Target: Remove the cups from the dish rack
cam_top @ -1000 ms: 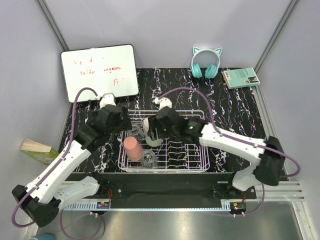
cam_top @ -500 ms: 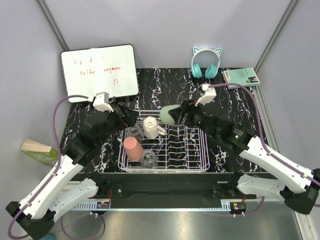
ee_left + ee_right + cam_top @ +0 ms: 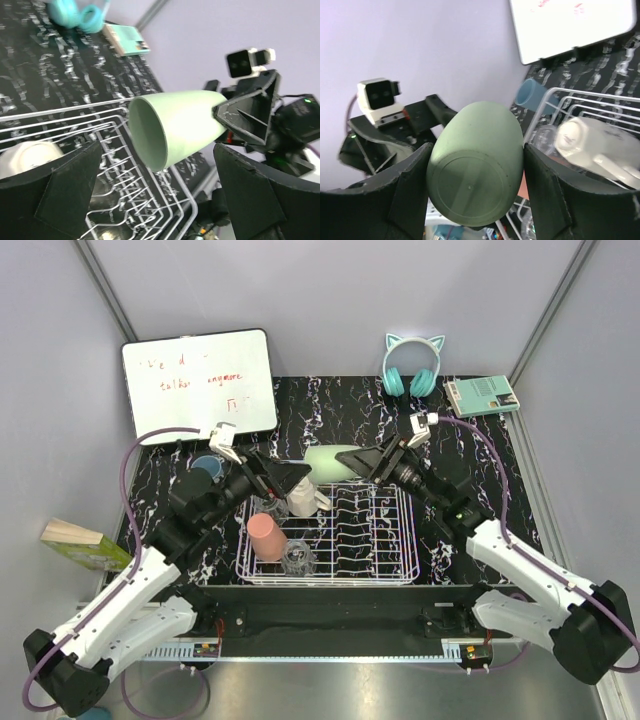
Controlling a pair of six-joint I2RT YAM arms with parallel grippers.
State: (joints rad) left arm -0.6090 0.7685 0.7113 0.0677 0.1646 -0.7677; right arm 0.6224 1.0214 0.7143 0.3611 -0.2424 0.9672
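Observation:
My right gripper (image 3: 358,462) (image 3: 475,187) is shut on the base end of a pale green cup (image 3: 328,462) (image 3: 476,167), held lying on its side in the air over the back edge of the dish rack (image 3: 400,540). My left gripper (image 3: 298,476) (image 3: 165,200) is open and faces the green cup's (image 3: 175,127) mouth, its fingers wide apart and not touching it. A cream mug (image 3: 303,495) (image 3: 592,142), a pink cup (image 3: 266,537) and two clear glasses (image 3: 297,557) sit in the rack. A blue cup (image 3: 207,465) (image 3: 532,93) stands on the table left of the rack.
A whiteboard (image 3: 200,380) leans at the back left. Teal cat-ear headphones (image 3: 412,365) (image 3: 75,12) and a green book (image 3: 482,395) (image 3: 127,40) lie at the back right. A book (image 3: 75,542) sits off the table's left edge.
My right gripper lifted the green cup out of the rack and turned it on its side. My left gripper rose and swung to face the cup's mouth, uncovering the blue cup.

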